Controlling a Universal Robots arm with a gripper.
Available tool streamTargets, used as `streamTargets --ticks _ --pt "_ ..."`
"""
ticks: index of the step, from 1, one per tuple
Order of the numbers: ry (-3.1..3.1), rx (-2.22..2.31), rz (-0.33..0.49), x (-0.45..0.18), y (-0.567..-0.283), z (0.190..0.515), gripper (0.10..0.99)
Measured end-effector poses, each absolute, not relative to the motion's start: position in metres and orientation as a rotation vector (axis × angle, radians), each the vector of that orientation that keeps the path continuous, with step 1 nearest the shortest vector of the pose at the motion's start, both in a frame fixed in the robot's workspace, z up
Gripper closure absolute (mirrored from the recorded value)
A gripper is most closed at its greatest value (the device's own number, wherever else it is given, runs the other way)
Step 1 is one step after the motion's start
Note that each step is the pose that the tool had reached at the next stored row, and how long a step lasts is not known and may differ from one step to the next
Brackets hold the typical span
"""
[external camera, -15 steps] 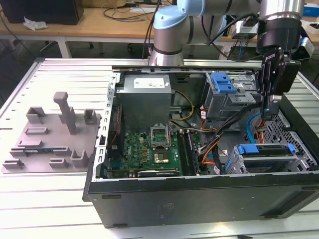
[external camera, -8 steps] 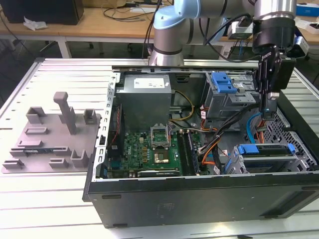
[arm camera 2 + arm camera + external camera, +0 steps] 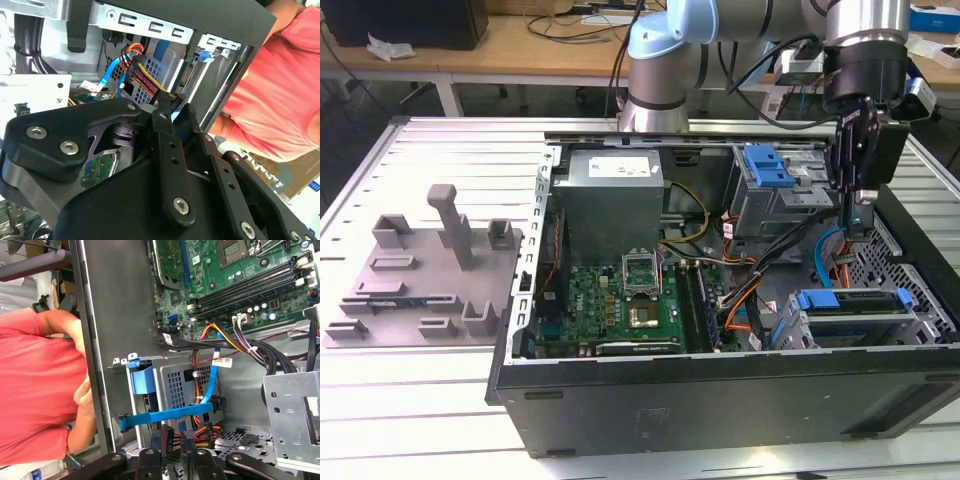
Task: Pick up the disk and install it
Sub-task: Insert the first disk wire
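The disk (image 3: pixel 850 303) lies in the drive bay at the front corner of the open computer case, on the exterior view's right; its blue carrier rail runs across the top. In the first wrist view a blue cable crosses the grey perforated cage. My gripper (image 3: pixel 858 225) hangs above the case floor, a little behind and above the disk, not touching it. Its black fingers (image 3: pixel 154 442) stand a narrow gap apart with nothing between them. In the second wrist view the gripper (image 3: pixel 176 107) points at a bundle of coloured power wires.
A second drive cage with a blue ribbed latch (image 3: pixel 770 165) stands at the back of the case. The motherboard (image 3: pixel 630 300) is in the middle. A grey slotted fixture tray (image 3: pixel 420 270) lies on the exterior view's left. A person in a red shirt (image 3: pixel 40 390) stands close to the case wall.
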State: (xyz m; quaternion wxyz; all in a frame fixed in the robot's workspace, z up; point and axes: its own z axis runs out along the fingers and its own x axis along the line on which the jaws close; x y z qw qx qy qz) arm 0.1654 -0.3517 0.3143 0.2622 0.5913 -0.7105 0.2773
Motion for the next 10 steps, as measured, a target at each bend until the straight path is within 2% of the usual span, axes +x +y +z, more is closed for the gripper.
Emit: streamTargets --ticks 10 --pt "-1.926 1.599 0.755 0.1653 -0.3547 0.3139 0.796"
